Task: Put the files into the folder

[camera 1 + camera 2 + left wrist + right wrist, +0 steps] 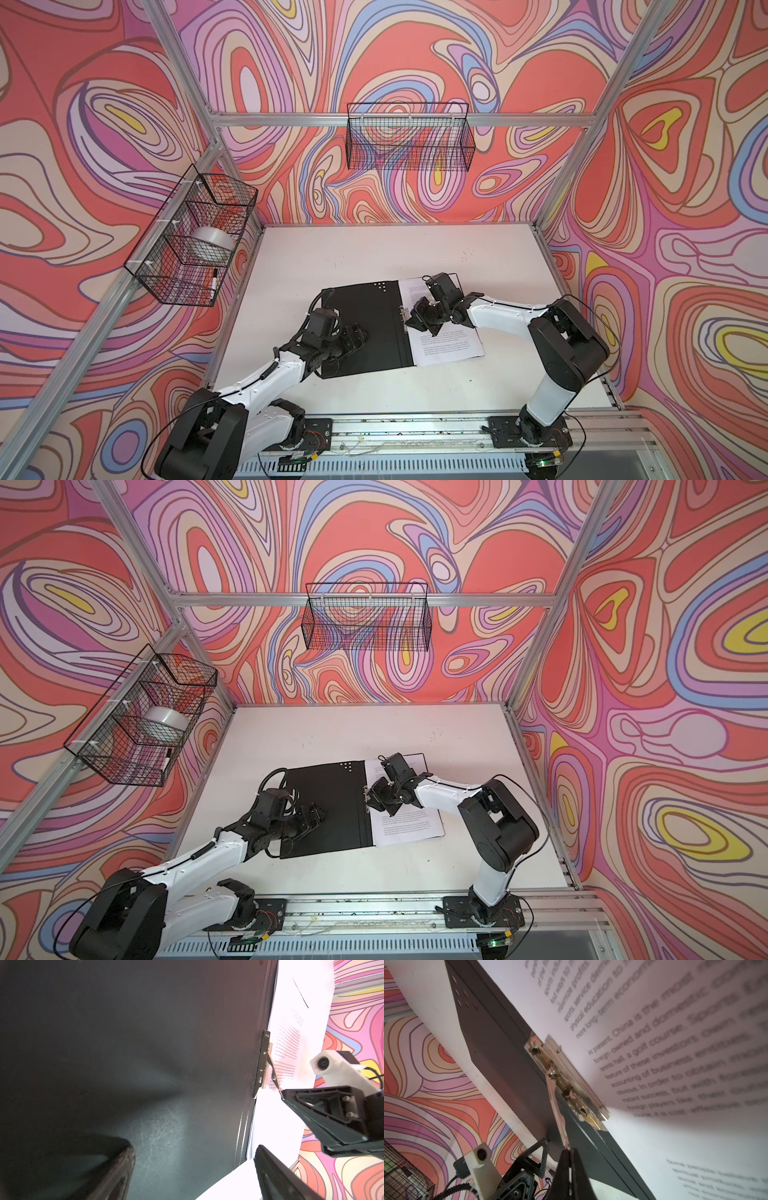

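Two sets of fingers were seen over the open folder [374, 303], which was laid flat on the white surface [374, 249] with its black inside turned up. The right fingers [564, 1165] were clenched on the free end of the clip lever [557, 1109], and the lever was raised at a slant from the metal clip [577, 1093] on the folder's spine. The files [451, 351] were stacked, printed side up, on the half of the folder beneath and behind the right fingers, with one long edge brought up against the clip. Whether that edge was pressed under the clip's plate could not be told.

The left fingers [276, 1176] were released and spread wide over the bare black half of the folder, across the spine from the right fingers. The clip was placed ahead of their tips, and contact with the cover could not be made out. A cluster of small dots [380, 286] was shown on the black half, beyond both sets of fingers. A wire basket [166, 286] holding a tape roll [210, 245] was hung on the frame, well apart from the left fingers.
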Motion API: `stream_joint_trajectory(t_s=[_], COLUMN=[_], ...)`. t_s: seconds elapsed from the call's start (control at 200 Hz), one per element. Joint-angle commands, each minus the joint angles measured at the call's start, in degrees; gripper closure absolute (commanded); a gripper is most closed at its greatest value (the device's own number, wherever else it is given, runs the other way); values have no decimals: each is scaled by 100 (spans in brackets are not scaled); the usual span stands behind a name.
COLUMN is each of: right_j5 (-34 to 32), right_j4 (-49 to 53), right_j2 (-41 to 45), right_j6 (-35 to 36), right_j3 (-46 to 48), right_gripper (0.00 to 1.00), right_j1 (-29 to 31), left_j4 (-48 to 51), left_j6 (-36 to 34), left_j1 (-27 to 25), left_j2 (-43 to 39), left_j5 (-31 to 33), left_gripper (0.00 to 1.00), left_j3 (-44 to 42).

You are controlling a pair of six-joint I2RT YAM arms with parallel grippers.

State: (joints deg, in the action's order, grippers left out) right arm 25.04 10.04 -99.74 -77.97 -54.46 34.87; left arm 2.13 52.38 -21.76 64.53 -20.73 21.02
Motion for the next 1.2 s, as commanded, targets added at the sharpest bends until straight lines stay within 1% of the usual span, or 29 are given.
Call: stream_joint_trajectory(t_s=[0.0,0.305,0.566,0.801,0.926,1.197], right_j5=[-502,-1036,-1262,-1291,-1197,-917], right_j4=[648,747,510,261,110,33], right_j2=[-138,-391,-637,-833,-846,-356], right_j6=[213,552,651,644,632,668], right_j3=[408,725,1002,1142,1196,1045], right_gripper=[100,100,100,100,100,100], right_j1=[18,20,27,29,47,175], left_j4=[997,1206,1262,1260,1263,1134], left_j6=[98,52,35,61,64,40], left_j1=[23,47,67,72,73,75], left_j2=[115,-24,-103,-177,-158,-132], left_j5=[528,623,712,781,766,688], left_gripper=[9,9,9,9,9,9], left_j3=[-199,-168,-168,-229,-254,-326])
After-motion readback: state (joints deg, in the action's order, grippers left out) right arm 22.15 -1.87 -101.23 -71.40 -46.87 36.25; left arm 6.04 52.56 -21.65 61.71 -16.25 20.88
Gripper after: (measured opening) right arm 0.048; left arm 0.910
